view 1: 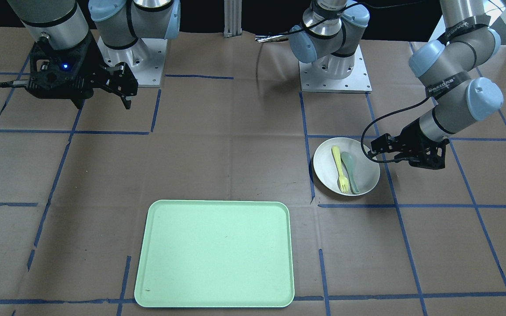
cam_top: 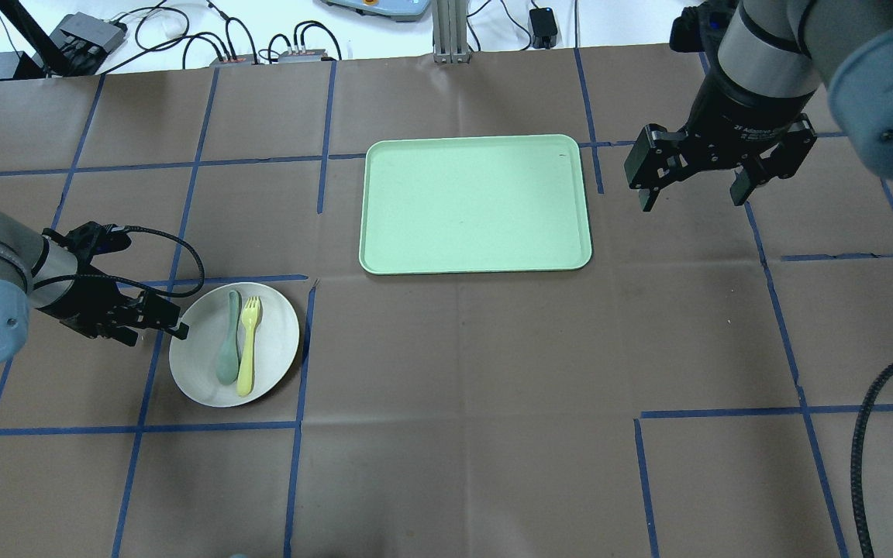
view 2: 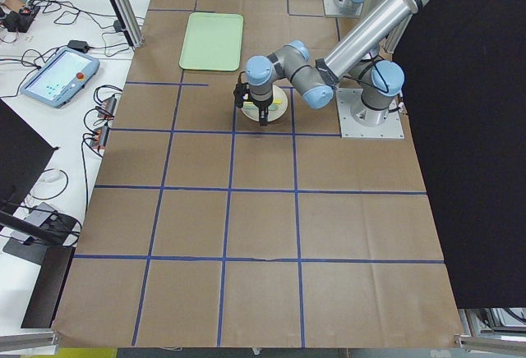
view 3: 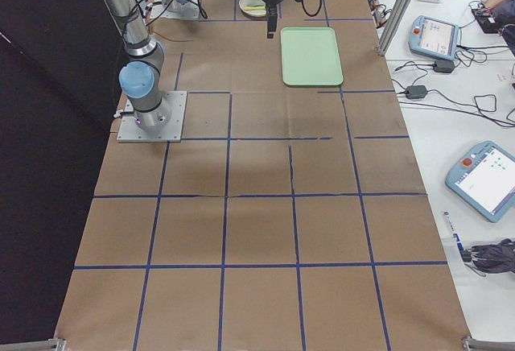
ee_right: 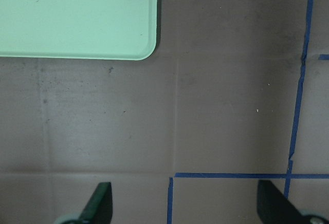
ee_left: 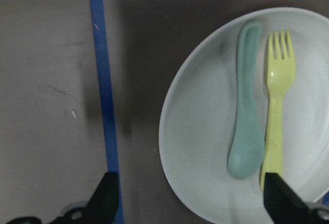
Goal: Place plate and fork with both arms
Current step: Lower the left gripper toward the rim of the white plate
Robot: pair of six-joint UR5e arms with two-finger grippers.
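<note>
The off-white plate (cam_top: pixel 272 333) sits on the table at my left, also seen in the front view (view 1: pixel 367 175) and the left wrist view (ee_left: pixel 200 147). The pale-yellow fork (cam_top: pixel 248 345) (view 1: pixel 340 169) (ee_left: pixel 275 121) lies in it beside a grey-green spoon (cam_top: pixel 229 353) (ee_left: pixel 245 116). My left gripper (cam_top: pixel 174 327) (view 1: pixel 372 149) (ee_left: pixel 193 203) is open and low at the plate's left rim, with one finger over the plate and one over the table. My right gripper (cam_top: pixel 691 200) (view 1: pixel 103 104) (ee_right: pixel 185 203) is open and empty, hovering above the table to the right of the tray.
A mint-green rectangular tray (cam_top: pixel 477 203) (view 1: pixel 215 252) (ee_right: pixel 77 13) lies at the table's middle, toward the far side. Blue tape lines grid the brown table cover. The arm bases (view 1: pixel 334 70) stand at the robot's edge. Cables and pendants lie beyond the far edge.
</note>
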